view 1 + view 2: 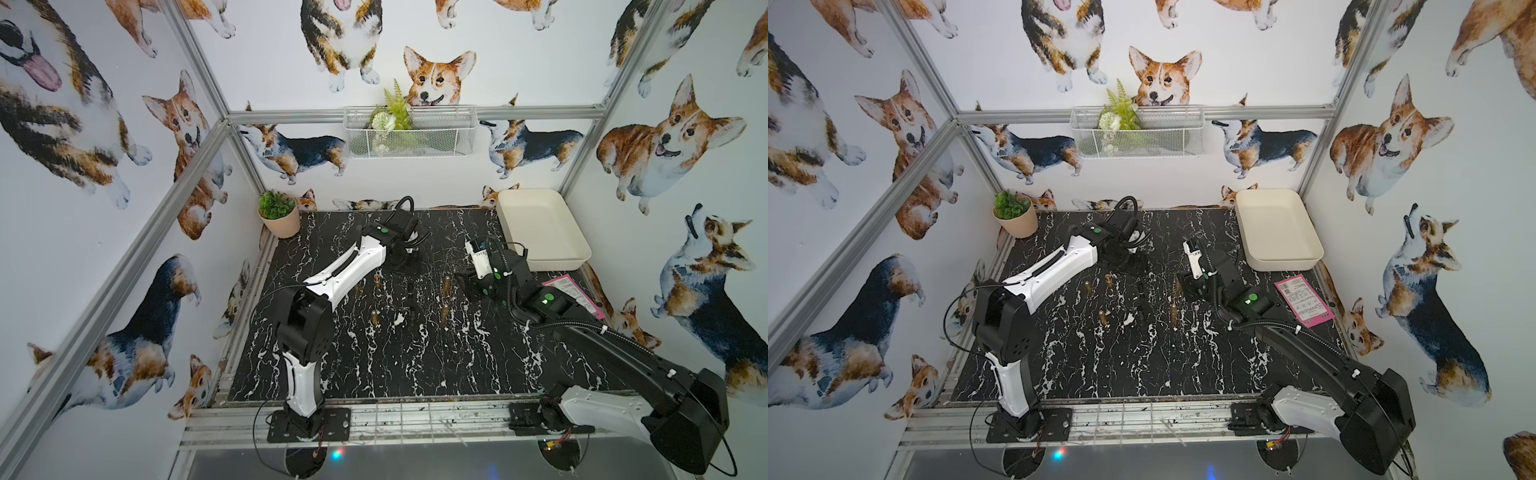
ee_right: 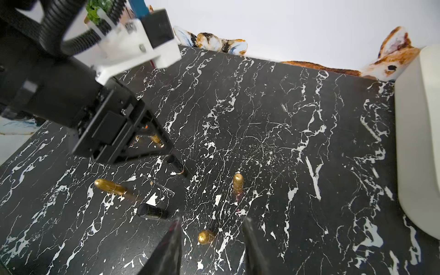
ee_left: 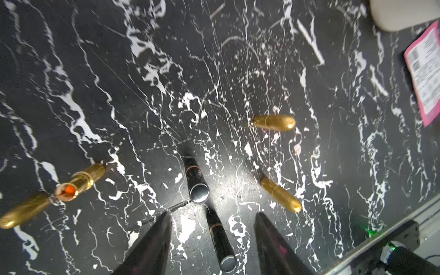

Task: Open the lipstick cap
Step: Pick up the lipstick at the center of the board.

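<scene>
Several lipsticks stand upright on the black marble table [image 1: 374, 365], some gold, two black. My left gripper [image 3: 213, 214] is open and hangs above a capped black lipstick [image 3: 221, 240], which shows between its fingers without touching them. The second black lipstick [image 3: 196, 181] stands just beyond. A gold lipstick [image 3: 78, 182] stands uncapped with its orange stick showing, and a gold cap-shaped piece [image 3: 23, 212] is beside it. My right gripper [image 2: 212, 220] is open over a capped gold lipstick [image 2: 206, 237]. In both top views the grippers [image 1: 401, 264] [image 1: 1183, 278] sit mid-table.
A cream tray [image 1: 540, 232] stands at the back right, with a pink paper slip [image 1: 577, 291] in front of it. A potted plant [image 1: 278, 216] is in the back left corner. A wire basket [image 1: 409, 133] hangs on the back wall. More gold lipsticks [image 3: 273, 122] [image 3: 281, 195] stand nearby.
</scene>
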Motion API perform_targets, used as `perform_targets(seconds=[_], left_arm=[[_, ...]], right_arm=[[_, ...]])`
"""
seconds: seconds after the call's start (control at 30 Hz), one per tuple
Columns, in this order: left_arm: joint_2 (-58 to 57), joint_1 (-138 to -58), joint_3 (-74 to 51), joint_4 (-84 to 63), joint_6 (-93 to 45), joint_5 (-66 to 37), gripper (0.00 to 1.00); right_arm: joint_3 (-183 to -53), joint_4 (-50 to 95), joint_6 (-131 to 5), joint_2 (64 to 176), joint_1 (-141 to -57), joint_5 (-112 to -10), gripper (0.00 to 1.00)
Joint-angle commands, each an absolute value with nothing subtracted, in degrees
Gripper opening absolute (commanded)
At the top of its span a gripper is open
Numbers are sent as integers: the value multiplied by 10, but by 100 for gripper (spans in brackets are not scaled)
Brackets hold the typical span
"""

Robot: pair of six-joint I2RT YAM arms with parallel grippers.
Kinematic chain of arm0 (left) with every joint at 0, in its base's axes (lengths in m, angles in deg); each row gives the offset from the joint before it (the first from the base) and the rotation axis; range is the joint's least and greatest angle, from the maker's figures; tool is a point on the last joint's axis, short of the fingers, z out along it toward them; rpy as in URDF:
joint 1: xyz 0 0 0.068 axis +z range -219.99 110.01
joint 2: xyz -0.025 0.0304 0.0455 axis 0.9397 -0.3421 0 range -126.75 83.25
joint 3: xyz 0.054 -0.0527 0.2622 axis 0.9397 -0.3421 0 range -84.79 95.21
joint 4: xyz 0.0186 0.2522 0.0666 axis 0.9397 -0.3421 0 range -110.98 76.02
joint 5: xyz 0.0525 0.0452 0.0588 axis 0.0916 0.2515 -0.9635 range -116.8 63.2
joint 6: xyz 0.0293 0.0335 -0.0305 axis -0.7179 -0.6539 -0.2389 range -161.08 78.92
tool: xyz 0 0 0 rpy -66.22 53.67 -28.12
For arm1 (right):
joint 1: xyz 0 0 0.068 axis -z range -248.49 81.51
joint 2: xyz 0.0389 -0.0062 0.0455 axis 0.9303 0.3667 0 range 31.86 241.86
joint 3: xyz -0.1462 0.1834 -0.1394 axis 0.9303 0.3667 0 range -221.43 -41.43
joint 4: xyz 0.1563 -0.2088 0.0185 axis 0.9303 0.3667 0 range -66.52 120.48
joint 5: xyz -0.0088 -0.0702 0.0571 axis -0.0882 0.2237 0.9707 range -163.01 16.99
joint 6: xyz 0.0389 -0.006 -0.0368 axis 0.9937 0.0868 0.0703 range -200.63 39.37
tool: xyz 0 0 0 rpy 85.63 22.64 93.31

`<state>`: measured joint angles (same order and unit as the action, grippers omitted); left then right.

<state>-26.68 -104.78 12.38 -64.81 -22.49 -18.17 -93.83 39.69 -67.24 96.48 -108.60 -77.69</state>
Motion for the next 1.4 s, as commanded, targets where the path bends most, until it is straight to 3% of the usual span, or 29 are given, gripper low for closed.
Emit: perform_targets(seconds=[0.0,0.5,1.37], left_arm=[[-284,-1055,128,-690,-231,-177,57],[-335,-1062,146,-692,-234,-211,56],[-383,-1063,185,-703,-241,-222,36]], right_arm=[[-929,411,-657,945,-1087,-778,44],[-918,398,-662,949,-1087,-783,42],[-912,391,-678,957,-1087,-788,42]])
